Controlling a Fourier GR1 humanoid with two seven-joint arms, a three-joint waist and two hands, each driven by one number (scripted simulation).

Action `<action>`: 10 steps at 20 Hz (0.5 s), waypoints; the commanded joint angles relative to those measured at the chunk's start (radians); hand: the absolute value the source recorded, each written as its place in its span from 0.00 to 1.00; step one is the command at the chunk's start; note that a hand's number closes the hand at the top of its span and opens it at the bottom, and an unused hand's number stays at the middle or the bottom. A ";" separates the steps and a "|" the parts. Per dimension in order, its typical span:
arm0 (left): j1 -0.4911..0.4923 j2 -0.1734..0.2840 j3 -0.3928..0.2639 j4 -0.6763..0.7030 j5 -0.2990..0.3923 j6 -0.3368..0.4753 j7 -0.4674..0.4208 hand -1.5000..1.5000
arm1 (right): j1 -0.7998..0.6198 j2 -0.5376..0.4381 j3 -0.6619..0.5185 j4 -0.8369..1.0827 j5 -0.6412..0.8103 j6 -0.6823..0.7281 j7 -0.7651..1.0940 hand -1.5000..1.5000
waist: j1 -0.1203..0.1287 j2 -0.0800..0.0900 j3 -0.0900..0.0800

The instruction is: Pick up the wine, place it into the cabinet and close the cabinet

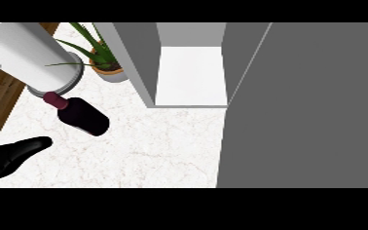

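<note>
Wine stands on the counter at the left, untouched, left of the open cabinet. Your left hand is near it with straight fingers; curl them around the bottle's body, not its neck.

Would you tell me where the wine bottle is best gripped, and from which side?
Probably round the wide body of the wine bottle, coming from the lower left, where the left hand already is. The neck points straight up, while the body's sides are free.
</note>
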 commanded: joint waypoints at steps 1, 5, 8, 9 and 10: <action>-0.026 0.013 -0.016 -0.035 -0.030 0.041 0.084 0.00 | -0.046 -0.007 0.015 -0.169 -0.034 -0.044 0.179 0.00 | -0.003 0.000 0.000; -0.108 0.067 0.048 0.025 0.006 0.046 0.132 0.00 | -0.202 -0.035 -0.051 -0.167 -0.060 -0.097 0.319 0.00 | -0.006 0.000 -0.001; -0.089 0.053 -0.002 -0.011 -0.028 0.053 0.145 0.00 | -0.231 -0.009 -0.006 -0.145 0.006 -0.128 0.334 0.00 | -0.003 0.000 0.000; -0.112 0.028 -0.042 0.065 -0.088 0.077 0.103 0.00 | -0.235 0.003 0.012 -0.106 0.032 -0.127 0.297 0.00 | -0.005 0.001 0.000; -0.175 0.046 -0.054 0.030 -0.116 0.120 0.183 0.00 | -0.289 -0.005 0.006 -0.116 0.025 -0.148 0.357 0.00 | -0.006 0.000 0.000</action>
